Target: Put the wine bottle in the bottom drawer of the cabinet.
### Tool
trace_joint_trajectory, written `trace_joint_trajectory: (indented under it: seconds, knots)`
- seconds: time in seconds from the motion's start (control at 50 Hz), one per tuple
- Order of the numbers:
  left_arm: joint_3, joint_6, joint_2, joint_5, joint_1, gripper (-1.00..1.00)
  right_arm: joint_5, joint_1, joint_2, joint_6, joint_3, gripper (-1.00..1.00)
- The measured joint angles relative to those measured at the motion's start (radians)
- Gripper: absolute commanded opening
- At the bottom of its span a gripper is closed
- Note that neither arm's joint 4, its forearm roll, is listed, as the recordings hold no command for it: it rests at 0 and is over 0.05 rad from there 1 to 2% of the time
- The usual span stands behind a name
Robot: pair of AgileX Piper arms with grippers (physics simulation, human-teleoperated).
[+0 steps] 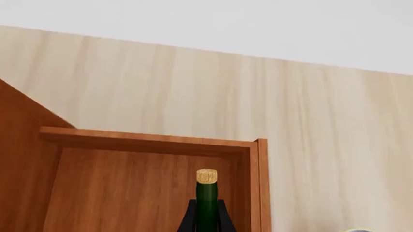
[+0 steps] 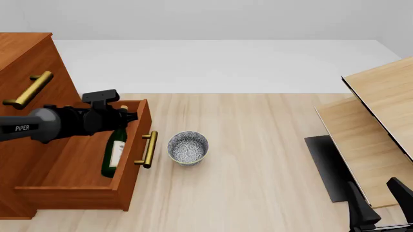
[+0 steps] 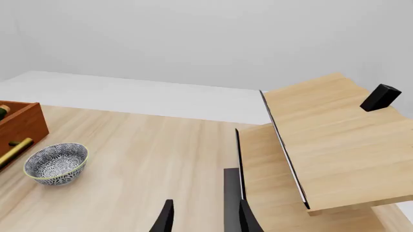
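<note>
The wine bottle [image 2: 115, 153] hangs neck-up inside the open bottom drawer [image 2: 132, 159], near its front right corner, my left pincer [image 1: 206, 220] clamped on its neck; risk: released upright, it could topple against the drawer front.

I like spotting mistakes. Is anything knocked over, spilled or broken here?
Nothing stands out. The wine bottle is held by the left gripper inside the open bottom drawer, and the speckled bowl sits upright on the table, unspilled.
</note>
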Motion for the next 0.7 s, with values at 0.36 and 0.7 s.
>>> trace_joint_trajectory:
  seconds: [0.36, 0.7]
  knots:
    - [-0.031, 0.005, 0.038, 0.004, 0.004, -1.00, -0.004, -0.002, 0.006, 0.000, 0.000, 1.00]
    - [-0.043, 0.011, 0.041, 0.010, 0.026, 1.00, -0.003, -0.001, 0.008, 0.001, 0.000, 1.00]
